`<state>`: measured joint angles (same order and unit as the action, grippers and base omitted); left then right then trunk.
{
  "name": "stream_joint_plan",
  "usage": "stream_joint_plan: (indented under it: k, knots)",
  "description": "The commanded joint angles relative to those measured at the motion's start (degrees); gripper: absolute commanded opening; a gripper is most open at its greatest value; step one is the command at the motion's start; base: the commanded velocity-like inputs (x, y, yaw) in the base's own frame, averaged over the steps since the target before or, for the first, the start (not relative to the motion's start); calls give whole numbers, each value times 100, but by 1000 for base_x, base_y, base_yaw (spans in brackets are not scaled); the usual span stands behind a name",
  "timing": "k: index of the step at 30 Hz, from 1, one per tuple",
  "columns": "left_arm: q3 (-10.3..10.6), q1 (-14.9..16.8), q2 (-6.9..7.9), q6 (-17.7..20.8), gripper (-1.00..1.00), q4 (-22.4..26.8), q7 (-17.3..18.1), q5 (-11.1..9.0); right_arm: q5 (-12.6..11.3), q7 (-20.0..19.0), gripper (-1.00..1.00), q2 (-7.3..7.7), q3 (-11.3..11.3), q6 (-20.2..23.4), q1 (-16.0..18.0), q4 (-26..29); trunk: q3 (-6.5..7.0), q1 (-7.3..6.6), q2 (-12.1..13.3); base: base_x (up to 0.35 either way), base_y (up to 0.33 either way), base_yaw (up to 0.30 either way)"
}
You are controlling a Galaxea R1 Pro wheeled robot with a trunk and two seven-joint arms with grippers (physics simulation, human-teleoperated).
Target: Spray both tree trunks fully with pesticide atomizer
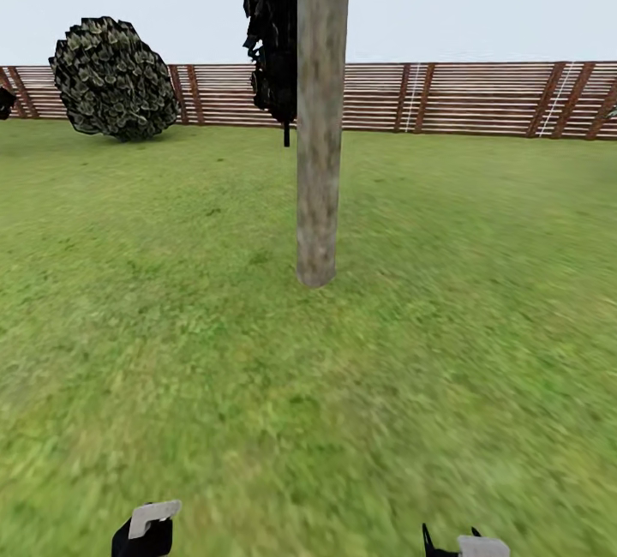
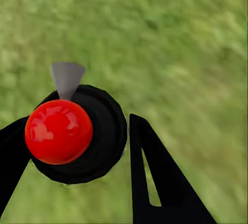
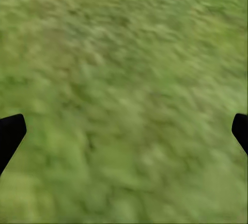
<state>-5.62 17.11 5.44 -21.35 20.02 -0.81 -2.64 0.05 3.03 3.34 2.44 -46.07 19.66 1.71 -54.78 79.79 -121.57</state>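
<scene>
Shrubbery, a round dark-leaved bush (image 1: 114,80), stands at the left before the brown slatted wooden fence (image 1: 480,98). Central is the thick grey-brown mottled tree trunk (image 1: 320,111), rising from the green grass floor (image 1: 171,326). The left gripper (image 2: 72,157) has its jaws closed on the pesticide atomizer (image 2: 75,133), a dark round body with red knob and pale grey nozzle, apparently carried low for transit. The right gripper (image 3: 124,131) hangs over grass with jaws spread wide, empty.
</scene>
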Motion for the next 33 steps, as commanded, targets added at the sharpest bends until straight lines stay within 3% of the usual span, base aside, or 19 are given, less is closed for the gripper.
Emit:
stream_joint_plan:
  k: [1,17,33]
  knots:
    - [8,2,1,-19,-100,-3,-7,-26,3,-3,100,0,20,-16,3,-4,3,3,-1,340,0,0]
    - [8,3,2,-19,-100,-4,-7,-26,30,-13,100,51,11,-16,3,-12,29,3,-1,340,-8,0]
    - [8,3,6,-19,-100,-6,-7,-26,30,-13,100,101,11,-8,3,-14,29,3,-1,314,-116,0]
